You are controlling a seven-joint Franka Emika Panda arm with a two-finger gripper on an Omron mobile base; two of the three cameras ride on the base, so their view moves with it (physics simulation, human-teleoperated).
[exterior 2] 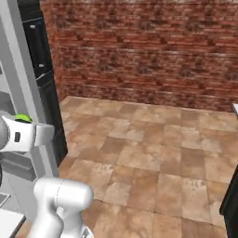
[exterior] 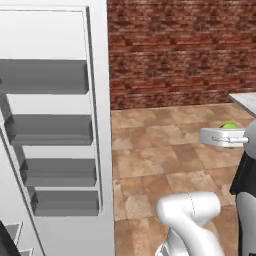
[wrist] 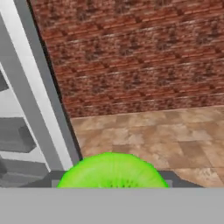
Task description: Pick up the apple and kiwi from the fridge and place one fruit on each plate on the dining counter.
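My gripper (wrist: 113, 180) is shut on the kiwi (wrist: 113, 168), whose lime-green cut face bulges up between the dark fingertips. In the left base view the kiwi (exterior: 230, 125) peeks over the white hand at the right, held above the tiled floor. The right base view puts the kiwi (exterior 2: 22, 118) at the far left, beside the fridge (exterior 2: 23, 93). The fridge door (exterior: 55, 140) stands open with grey door shelves. A pale corner of the dining counter (exterior: 246, 102) shows at the right edge. The apple and the plates are out of view.
A red brick wall (exterior 2: 148, 51) runs across the back. Brown tiled floor (exterior 2: 153, 153) spreads wide between the fridge and the counter. A dark cabinet (exterior 2: 44, 69) stands behind the fridge's side. The counter's dark base (exterior 2: 231, 200) shows at the lower right.
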